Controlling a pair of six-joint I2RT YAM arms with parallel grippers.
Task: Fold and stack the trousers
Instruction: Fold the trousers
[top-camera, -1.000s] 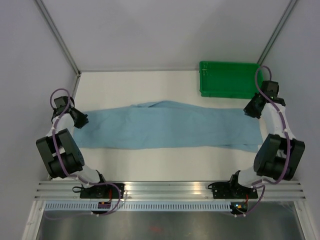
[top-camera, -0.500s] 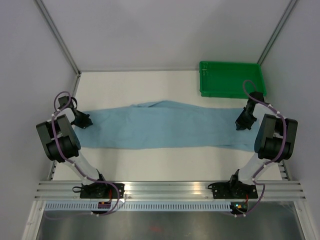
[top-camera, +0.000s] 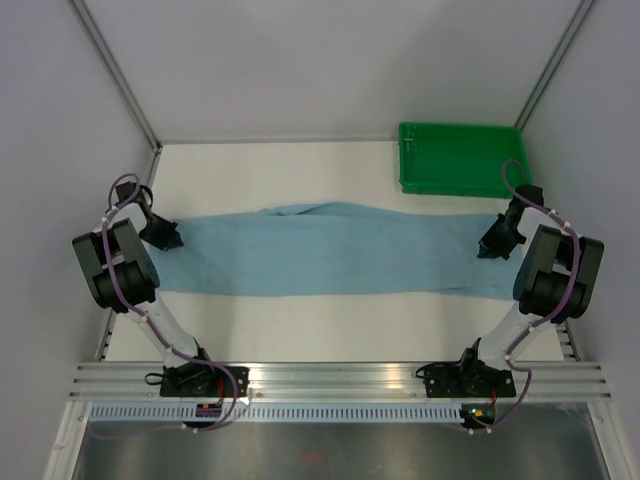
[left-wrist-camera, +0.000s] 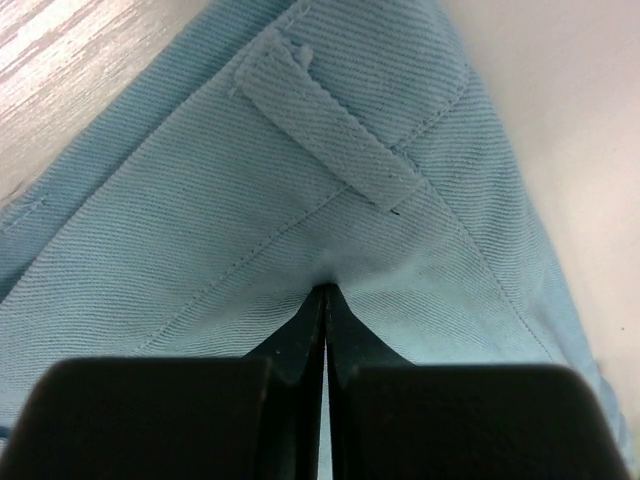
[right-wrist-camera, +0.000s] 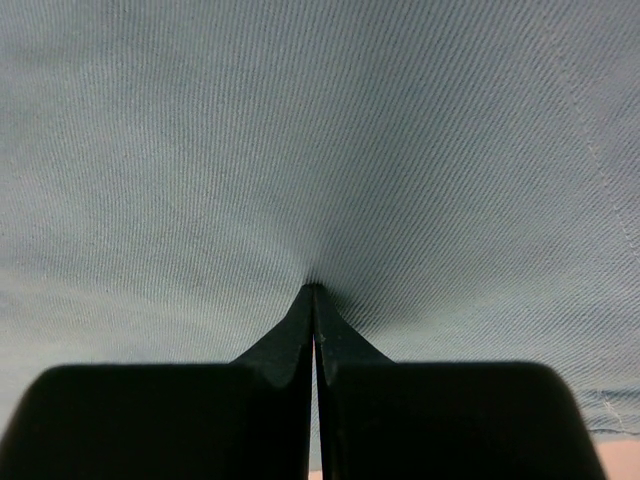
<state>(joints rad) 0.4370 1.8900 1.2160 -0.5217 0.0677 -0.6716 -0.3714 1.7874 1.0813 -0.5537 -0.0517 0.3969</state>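
Trousers (top-camera: 330, 250) under left gripper (top-camera: 171, 240), right gripper (top-camera: 488, 247)

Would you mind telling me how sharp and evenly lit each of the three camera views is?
Top external: soft, even light, no glare, the trousers crisp. Left wrist: weave and belt loop sharp, the left fingers dark and soft-edged, the table washed bright. Right wrist: cloth dim and shaded toward the right fingers, which are nearly black.

from above, the right arm (top-camera: 552, 268) covers the near right end of the trousers (top-camera: 330, 250). both wrist views cut the cloth off at their edges. the left end effector (left-wrist-camera: 326, 292) and right end effector (right-wrist-camera: 313, 290) show only as dark, blurred blocks.
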